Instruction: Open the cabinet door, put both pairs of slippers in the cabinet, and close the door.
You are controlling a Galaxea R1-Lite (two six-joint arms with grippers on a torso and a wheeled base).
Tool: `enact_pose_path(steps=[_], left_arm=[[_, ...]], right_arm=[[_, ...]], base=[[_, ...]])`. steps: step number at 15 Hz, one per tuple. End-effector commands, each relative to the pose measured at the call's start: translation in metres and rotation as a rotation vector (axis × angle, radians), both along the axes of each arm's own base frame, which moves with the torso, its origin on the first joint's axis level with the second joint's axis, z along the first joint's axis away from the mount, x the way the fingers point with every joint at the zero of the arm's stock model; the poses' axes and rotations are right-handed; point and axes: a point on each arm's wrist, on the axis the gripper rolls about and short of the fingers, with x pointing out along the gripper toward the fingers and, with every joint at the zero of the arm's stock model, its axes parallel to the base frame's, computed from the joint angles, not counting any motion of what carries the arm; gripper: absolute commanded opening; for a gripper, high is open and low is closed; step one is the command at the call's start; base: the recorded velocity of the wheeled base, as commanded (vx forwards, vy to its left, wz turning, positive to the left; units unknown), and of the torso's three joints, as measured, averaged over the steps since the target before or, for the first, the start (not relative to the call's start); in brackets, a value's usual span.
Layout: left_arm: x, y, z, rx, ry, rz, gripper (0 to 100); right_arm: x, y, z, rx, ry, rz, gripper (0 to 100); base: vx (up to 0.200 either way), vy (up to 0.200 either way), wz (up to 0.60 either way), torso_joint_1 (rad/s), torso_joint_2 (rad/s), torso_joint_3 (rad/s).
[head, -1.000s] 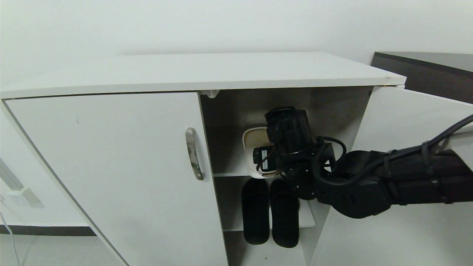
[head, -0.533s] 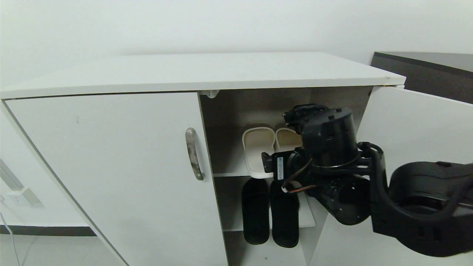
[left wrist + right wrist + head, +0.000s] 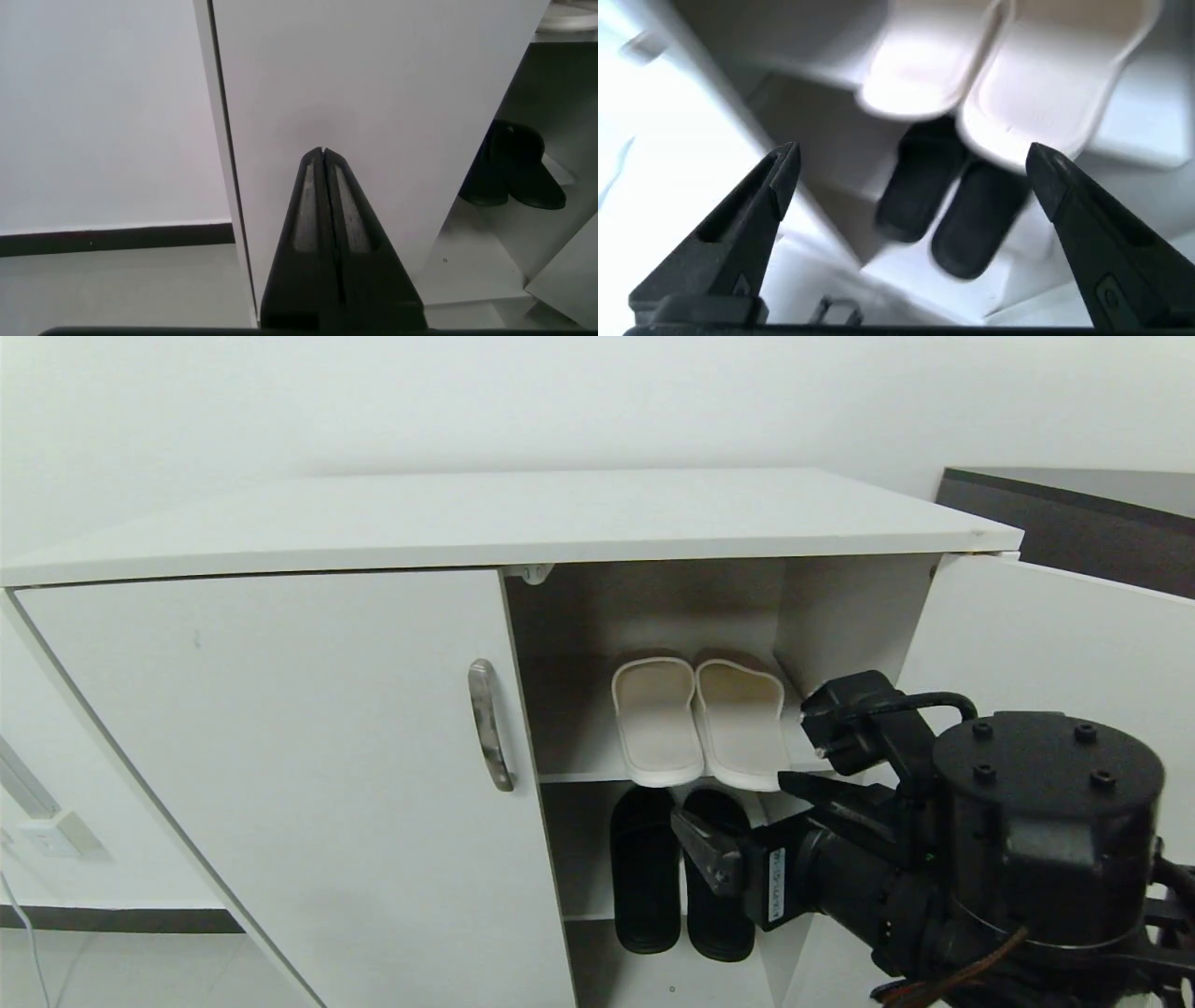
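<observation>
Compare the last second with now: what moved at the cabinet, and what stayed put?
The right gripper backed out of the upper shelf toward the robot, jaws open and empty, uncovering the white slippers. Those slippers, the black slippers on the shelf below, the open right door and the shut left door stayed as they were.

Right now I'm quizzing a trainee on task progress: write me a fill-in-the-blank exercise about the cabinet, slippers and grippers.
The white slippers lie on the ____ shelf, above the black slippers.
The right gripper is ____ and empty.
The left gripper is ____.
The handle is on the ____ door, which is closed.
Missing words: upper; open; shut; left.
</observation>
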Motion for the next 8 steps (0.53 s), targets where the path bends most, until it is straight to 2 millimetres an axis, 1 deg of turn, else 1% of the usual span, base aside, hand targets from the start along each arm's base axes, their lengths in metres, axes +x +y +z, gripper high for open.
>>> enact_pose_path(steps=[1,6,8], left_arm=[[0.0,0.0,0.0,0.0,0.001,0.0,0],[0.0,0.0,0.0,0.001,0.001,0.0,0],[0.0,0.0,0.0,0.0,0.001,0.0,0]], right_arm=[[-0.005,-0.005,0.0,0.001,-0.001,0.007,0],[-0.002,0.001,-0.017,-0.059,0.024,0.002,0],[-0.001,0.002,-0.019,-0.068,0.029,0.0,0]], base=[[0.0,0.0,0.0,0.0,0.0,0.0],[0.0,0.0,0.0,0.0,0.0,0.0],[0.0,0.0,0.0,0.0,0.0,0.0]])
